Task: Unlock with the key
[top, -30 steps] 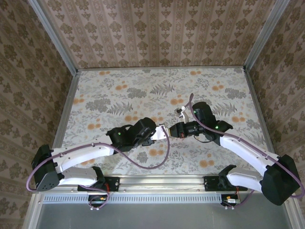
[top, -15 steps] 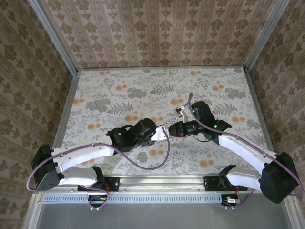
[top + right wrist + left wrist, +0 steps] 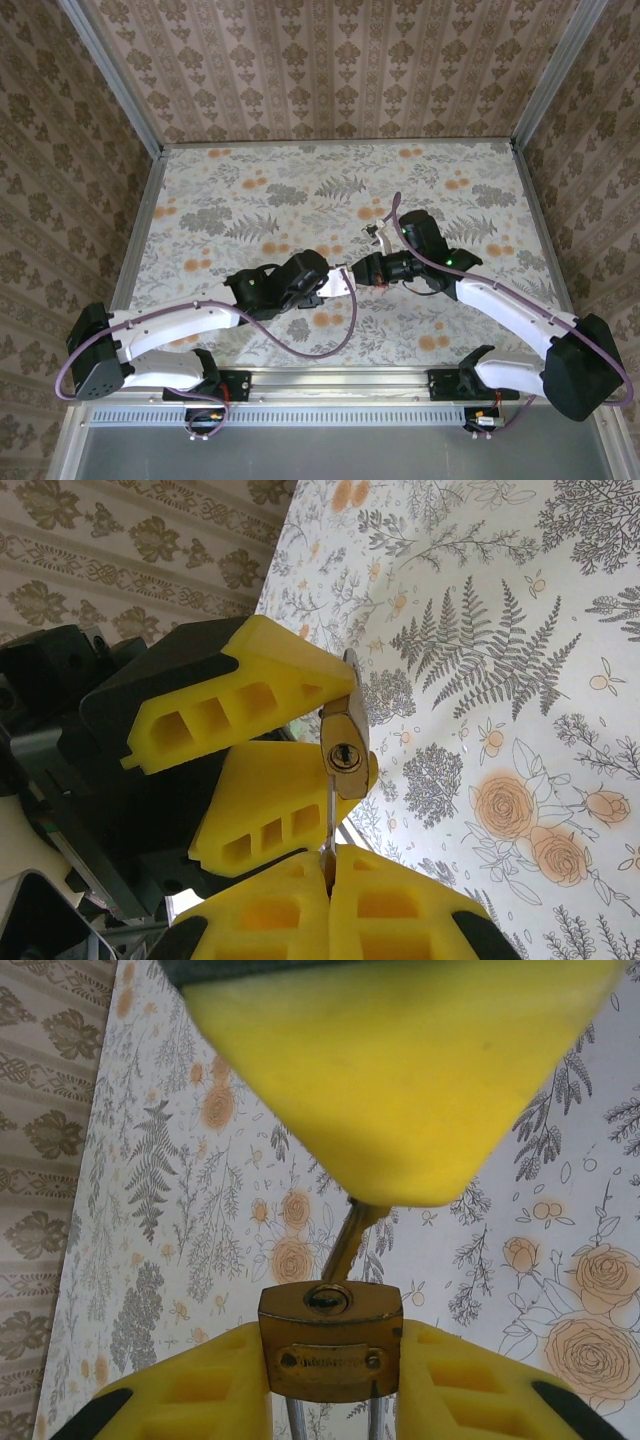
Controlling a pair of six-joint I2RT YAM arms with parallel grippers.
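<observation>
Left gripper [image 3: 330,1372] clamping one padlock [image 3: 330,1345], right gripper [image 3: 328,875] pinching one key [image 3: 345,1240]

The right pincer [image 3: 356,269] has edged sideways toward the left pincer [image 3: 340,281], so the small gap seen between their tips a second ago looks closed from above. Behind the right pincer, its wrist and forearm have followed the same way, and the dark block at the far end of that arm has swung slightly inward. The left pincer has drifted a touch toward the near edge of the bench [image 3: 250,190], its wrist with it.
</observation>
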